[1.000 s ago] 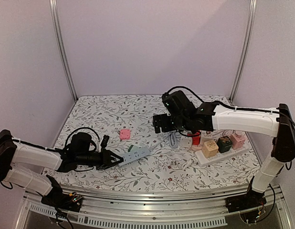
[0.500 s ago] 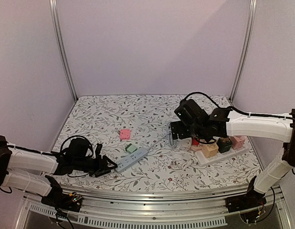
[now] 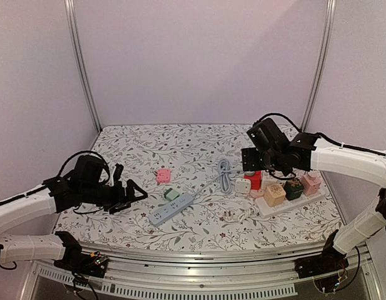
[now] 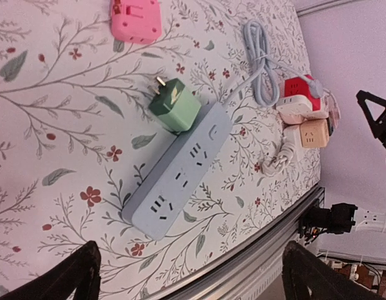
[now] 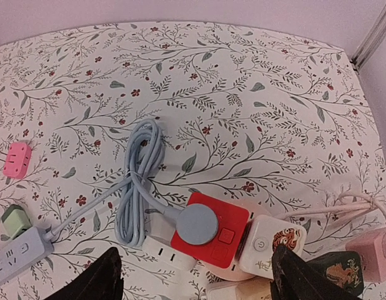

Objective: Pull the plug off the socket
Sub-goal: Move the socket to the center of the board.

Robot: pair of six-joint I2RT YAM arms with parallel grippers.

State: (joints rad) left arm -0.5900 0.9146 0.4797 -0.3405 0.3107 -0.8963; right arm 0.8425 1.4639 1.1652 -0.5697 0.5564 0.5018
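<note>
Releasing the power strip (image 3: 172, 208), left gripper (image 3: 128, 186) withdrew

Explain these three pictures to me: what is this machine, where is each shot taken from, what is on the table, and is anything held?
These are two white robot arms, the left arm and the right arm, bolted at the table's near edge. The wide picture comes from a fixed camera above and behind them; the other two come from a camera on each wrist. On the flowered cloth lie a grey-blue power strip, a loose green plug beside it, a pink adapter, a coiled cable, a grey plug seated in a red socket cube, and a white strip carrying coloured blocks. Both arms' jaws stand open; nothing is held.
</note>
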